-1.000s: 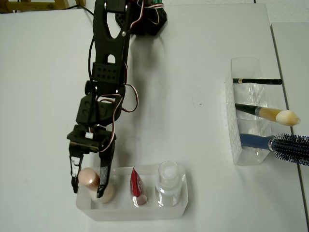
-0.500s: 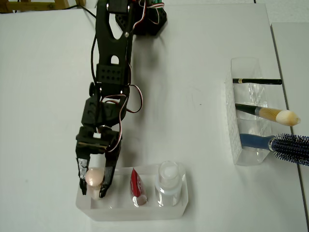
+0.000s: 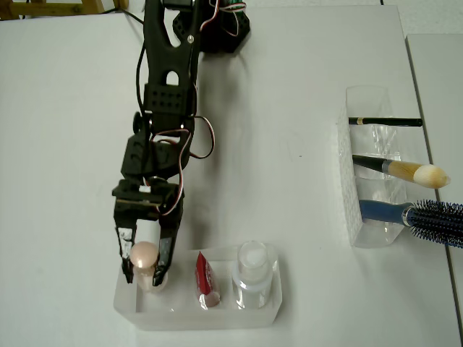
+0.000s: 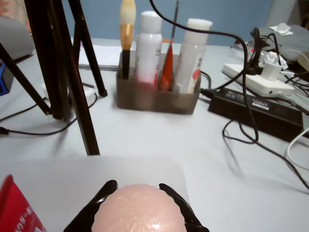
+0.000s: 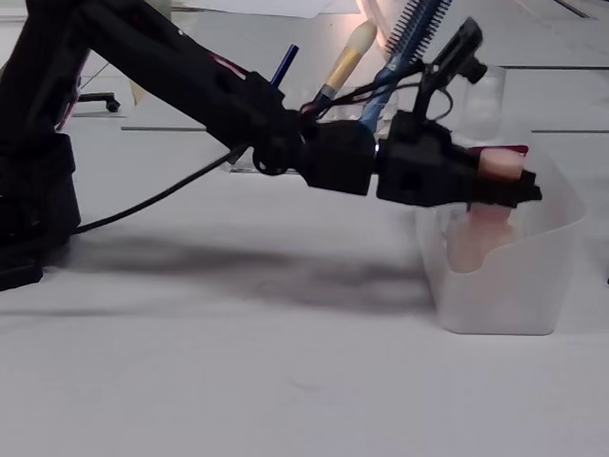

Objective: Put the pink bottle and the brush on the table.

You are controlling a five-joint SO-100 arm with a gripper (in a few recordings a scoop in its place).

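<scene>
Wrist view: the black two-finger gripper (image 4: pixel 136 212) has its fingers pressed against both sides of the small pale peach-pink bottle's (image 4: pixel 138 209) rounded top, so it is clamped on the cap. A red sachet (image 4: pixel 17 208) shows at the lower left edge. Overhead view: the gripper (image 3: pixel 145 262) sits over the left compartment of the clear plastic tray (image 3: pixel 268 307) at the near edge of the large white tabletop (image 3: pixel 289 181), with the pink bottle (image 3: pixel 144 257) upright between the fingers and its base inside that compartment. The red sachet (image 3: pixel 205 280) occupies the middle compartment, and a clear bottle with a white cap (image 3: pixel 253 273) stands in the right one. Fixed view: the bottle (image 5: pixel 483 219) is gripped at the cap, with its body inside the tray (image 5: pixel 533 286) wall; whether the base touches the tray floor cannot be told. Farther right in the overhead view, well apart from the gripper, a second clear tray (image 3: pixel 354 181) holds a thin black pencil (image 3: pixel 385 121), the slim makeup brush (image 3: pixel 405 170) with black handle, gold ferrule and cream bristles in the middle slot, and a blue bristly hairbrush (image 3: pixel 423 215).
</scene>
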